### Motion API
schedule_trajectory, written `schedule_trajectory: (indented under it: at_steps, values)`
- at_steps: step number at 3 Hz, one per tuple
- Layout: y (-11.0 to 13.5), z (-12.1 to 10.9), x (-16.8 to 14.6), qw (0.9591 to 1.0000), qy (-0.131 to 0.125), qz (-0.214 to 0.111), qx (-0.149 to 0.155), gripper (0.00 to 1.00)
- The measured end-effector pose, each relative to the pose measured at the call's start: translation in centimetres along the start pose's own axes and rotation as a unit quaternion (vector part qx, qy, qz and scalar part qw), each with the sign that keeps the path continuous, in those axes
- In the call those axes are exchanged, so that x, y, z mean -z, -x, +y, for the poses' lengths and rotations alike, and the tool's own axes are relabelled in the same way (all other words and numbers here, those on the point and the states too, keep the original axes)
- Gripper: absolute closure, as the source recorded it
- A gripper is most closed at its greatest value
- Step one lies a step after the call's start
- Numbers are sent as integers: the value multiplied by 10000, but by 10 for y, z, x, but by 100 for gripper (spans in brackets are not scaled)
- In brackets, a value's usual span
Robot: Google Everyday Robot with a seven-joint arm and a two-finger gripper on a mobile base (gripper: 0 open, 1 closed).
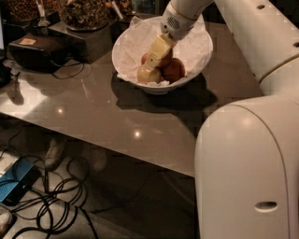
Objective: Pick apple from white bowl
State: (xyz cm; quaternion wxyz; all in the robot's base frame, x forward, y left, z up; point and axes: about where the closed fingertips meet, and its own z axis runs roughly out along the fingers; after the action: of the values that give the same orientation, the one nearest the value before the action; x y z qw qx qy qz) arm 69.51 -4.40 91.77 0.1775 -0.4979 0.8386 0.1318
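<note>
The white bowl (161, 87), lined with crumpled white paper, stands on the grey table (93, 112) at the top centre. Inside it lie a pale yellow apple (147, 74) at the front and a red apple (174, 70) to its right, with another red one partly hidden behind the gripper. My gripper (153, 59) reaches down from the upper right into the bowl, and its beige tip rests among the apples, just above the yellow one.
Dark containers of nuts (86, 11) stand behind the bowl at the left. A black box (35, 49) with a cable sits at the table's left end. My white arm housing (247, 168) fills the right. Cables (51, 200) and a blue object (16, 179) lie on the floor.
</note>
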Motion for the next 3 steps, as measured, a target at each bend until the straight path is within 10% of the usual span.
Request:
schedule_trajectory:
  at_steps: [3]
  values:
    - [6,4,8,9999,-54,-104,104,97]
